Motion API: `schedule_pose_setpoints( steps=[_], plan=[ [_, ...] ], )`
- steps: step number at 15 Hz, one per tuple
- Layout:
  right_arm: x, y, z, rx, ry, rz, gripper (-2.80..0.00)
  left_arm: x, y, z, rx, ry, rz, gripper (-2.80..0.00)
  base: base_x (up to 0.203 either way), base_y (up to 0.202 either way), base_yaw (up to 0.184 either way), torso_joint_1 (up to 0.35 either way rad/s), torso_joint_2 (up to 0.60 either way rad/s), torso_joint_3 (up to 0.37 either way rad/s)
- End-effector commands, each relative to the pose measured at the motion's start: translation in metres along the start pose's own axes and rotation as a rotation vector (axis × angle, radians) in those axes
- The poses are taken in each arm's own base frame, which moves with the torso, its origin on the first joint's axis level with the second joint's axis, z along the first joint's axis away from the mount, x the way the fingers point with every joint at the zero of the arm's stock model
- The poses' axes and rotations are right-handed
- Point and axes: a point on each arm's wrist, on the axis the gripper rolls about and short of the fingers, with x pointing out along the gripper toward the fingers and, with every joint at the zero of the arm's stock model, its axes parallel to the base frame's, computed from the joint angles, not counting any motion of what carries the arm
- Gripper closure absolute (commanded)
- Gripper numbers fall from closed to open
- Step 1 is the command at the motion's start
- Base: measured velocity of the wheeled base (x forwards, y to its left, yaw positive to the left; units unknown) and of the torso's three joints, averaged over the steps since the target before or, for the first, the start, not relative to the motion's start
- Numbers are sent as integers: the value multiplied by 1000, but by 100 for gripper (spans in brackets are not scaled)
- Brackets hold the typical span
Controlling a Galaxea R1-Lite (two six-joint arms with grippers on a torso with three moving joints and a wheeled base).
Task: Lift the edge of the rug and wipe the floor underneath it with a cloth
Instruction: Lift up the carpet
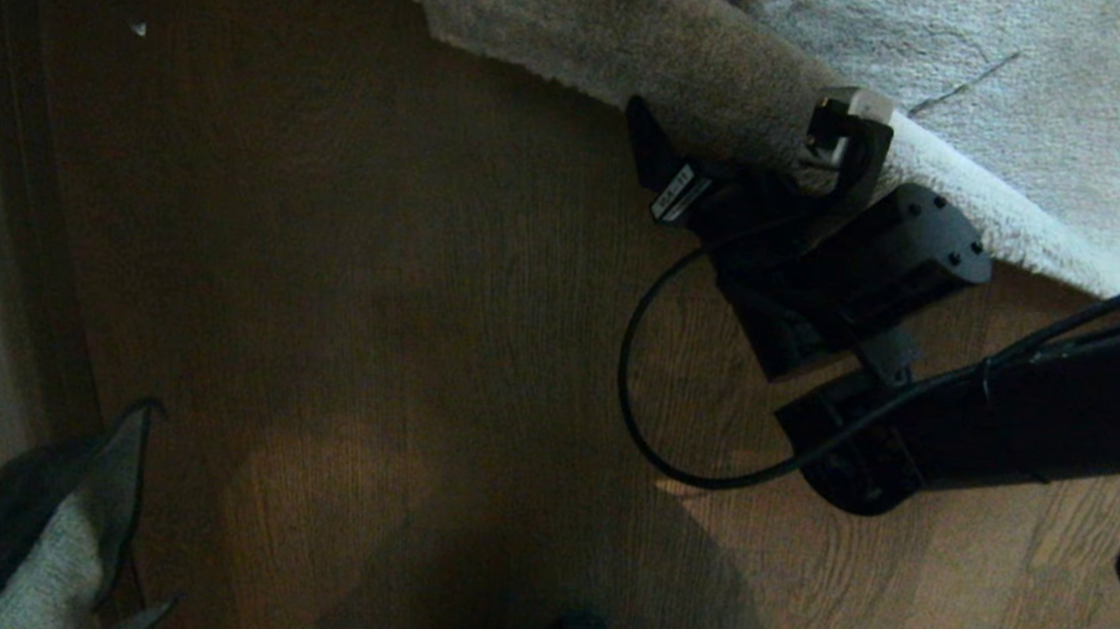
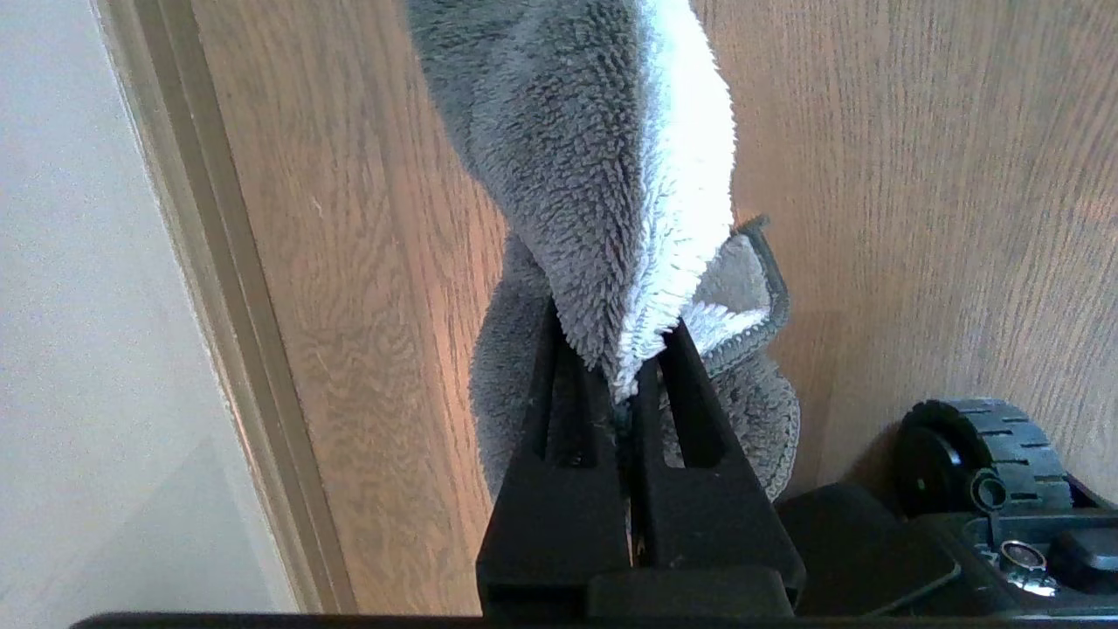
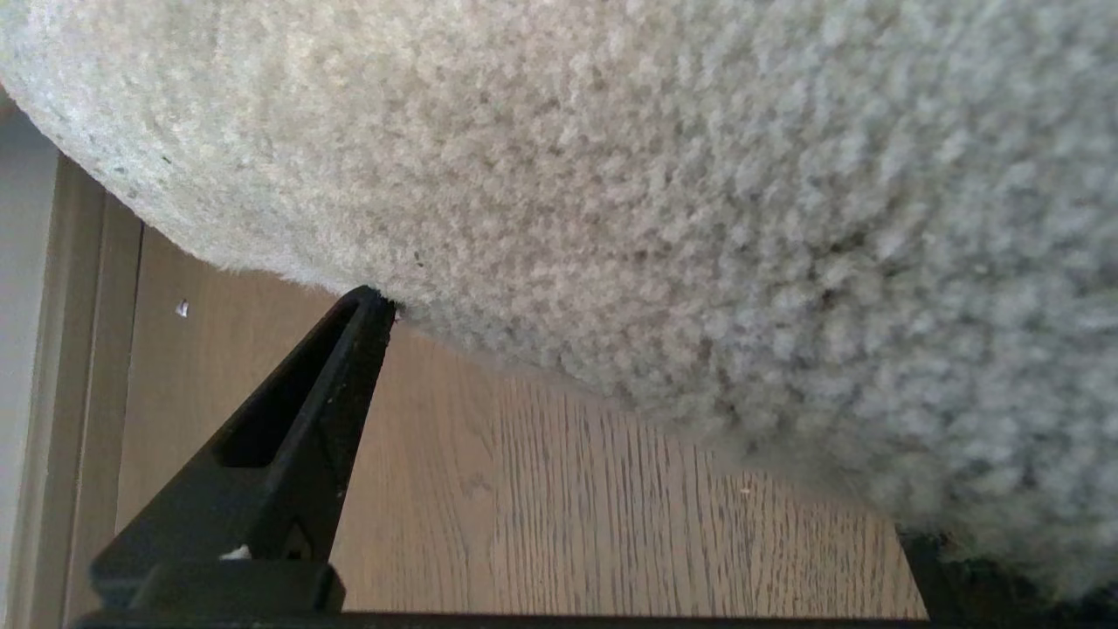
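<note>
The large grey-beige plush rug (image 3: 699,218) has short, soft, matt pile. The brown wooden plank floor (image 1: 368,339) looks smooth, with wavy grain. The small grey terry cloth (image 2: 594,175) is fuzzy, and the black plastic left pincer (image 2: 624,384) is matt.

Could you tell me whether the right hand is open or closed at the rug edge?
Open: the right hand has its fingers spread wide at the rug edge.

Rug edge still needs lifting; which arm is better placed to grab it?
Right. The right gripper is wide open at the rug edge, one finger touching the pile just above the floor. The left gripper is shut on the cloth, away near the wall.
</note>
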Motion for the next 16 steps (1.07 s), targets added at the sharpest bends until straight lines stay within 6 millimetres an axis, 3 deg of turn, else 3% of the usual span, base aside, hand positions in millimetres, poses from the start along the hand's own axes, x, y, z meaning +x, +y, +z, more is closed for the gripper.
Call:
schedule_pose_setpoints(
  steps=[1, 9, 10, 16],
  plan=[
    [-1, 0, 0, 1, -5, 1, -280, 0, 0, 0, 0, -1, 0, 0, 0, 0, 0, 0, 0, 0],
    [0, 0, -1, -5, -2, -6, -280, 0, 0, 0, 0, -1, 0, 0, 0, 0, 0, 0, 0, 0],
    [-1, -1, -2, -15, -1, -8, 0, 0, 0, 0, 0, -1, 0, 0, 0, 0, 0, 0, 0, 0],
    [-1, -1, -2, -27, 3, 0, 0, 0, 0, 0, 0, -1, 0, 0, 0, 0, 0, 0, 0, 0]
  ],
)
